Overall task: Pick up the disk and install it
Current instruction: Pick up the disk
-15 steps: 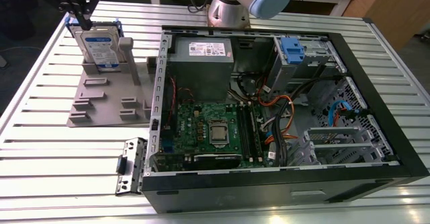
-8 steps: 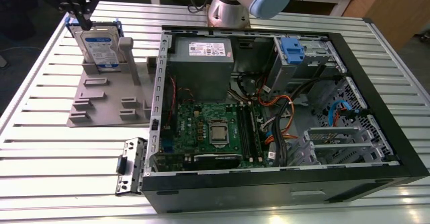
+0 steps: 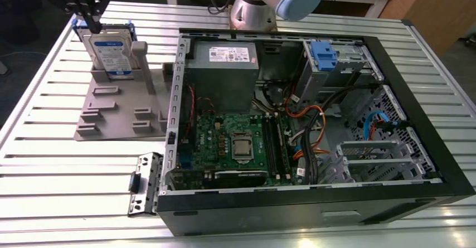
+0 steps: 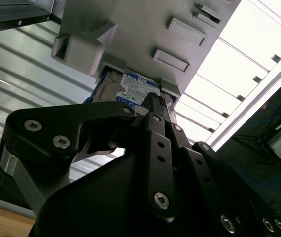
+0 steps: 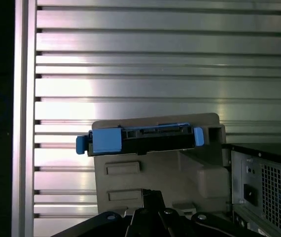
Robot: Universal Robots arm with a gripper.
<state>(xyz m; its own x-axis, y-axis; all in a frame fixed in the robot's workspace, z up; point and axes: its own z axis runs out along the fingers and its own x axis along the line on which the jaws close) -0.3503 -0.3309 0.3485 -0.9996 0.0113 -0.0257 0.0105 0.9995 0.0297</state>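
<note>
– Disk (image 3: 111,52) first: where do we have it in the exterior view?
– Standing on edge in a grey stand (image 3: 119,111), near the table's (image 3: 44,164) far corner on the exterior view's left, well apart from the open computer case (image 3: 312,206). The gripper (image 3: 95,25) hangs just over its upper edge; whether they touch, we cannot tell.
– How would we expect it to handle?
– Stiff and rather heavy for its size, we judge, with smooth metal faces that may slip, and it will not forgive a knock. We would take it across the two flat faces near the upper edge, or by the blue frame.
– The second wrist view?
– The gripper (image 4: 152,101) points at the labelled face of the disk (image 4: 138,89), which sits in the stand's (image 4: 130,29) slot. The jaws look drawn together with nothing between them.
– The first wrist view?
– We look along the gripper (image 5: 148,202) at the disk (image 5: 140,138) edge-on in the stand (image 5: 155,173). It lies ahead of the closed jaws, not between them.
</note>
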